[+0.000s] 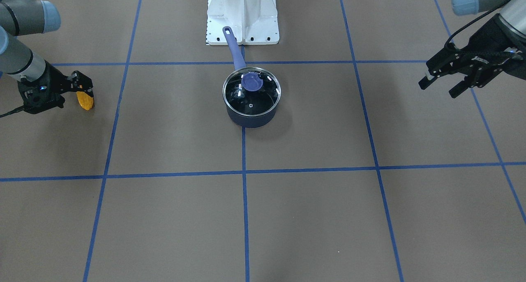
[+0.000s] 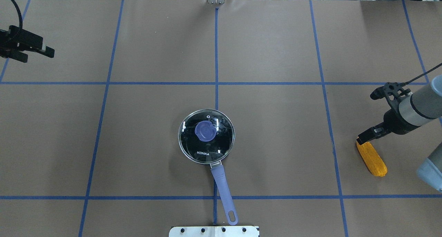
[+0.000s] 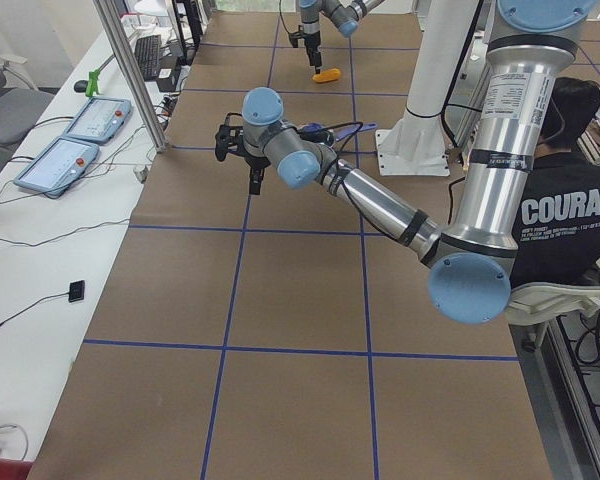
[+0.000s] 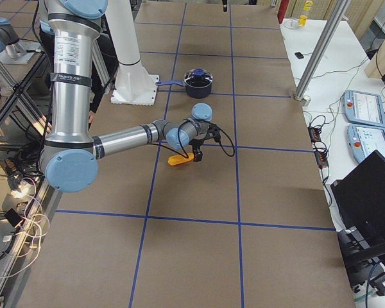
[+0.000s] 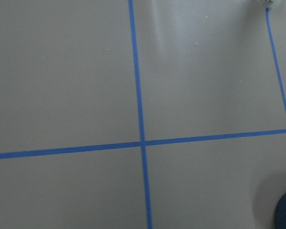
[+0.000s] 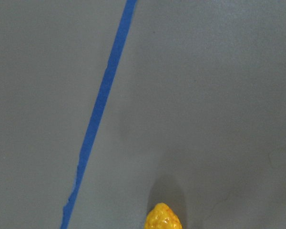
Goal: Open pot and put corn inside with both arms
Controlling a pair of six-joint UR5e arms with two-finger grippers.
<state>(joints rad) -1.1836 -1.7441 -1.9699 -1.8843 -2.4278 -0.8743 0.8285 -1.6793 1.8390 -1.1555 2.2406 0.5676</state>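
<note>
On table [image 2: 276,57], tapered yellow-orange corn [image 2: 371,158]

- Near grey tubular left arm [image 3: 380,200] reaches across the brown blue-taped counter [image 3: 280,340]; its black claw [image 3: 240,168] hangs above it.
- Small dark blue saucepan [image 3: 310,129] is mostly hidden behind that arm.
- Far right claw [image 3: 312,55] sits at one end of the yellow-orange corn cob [image 3: 326,75]; contact unclear.
- Seated person in black shirt [image 3: 565,210] at right edge.
</note>
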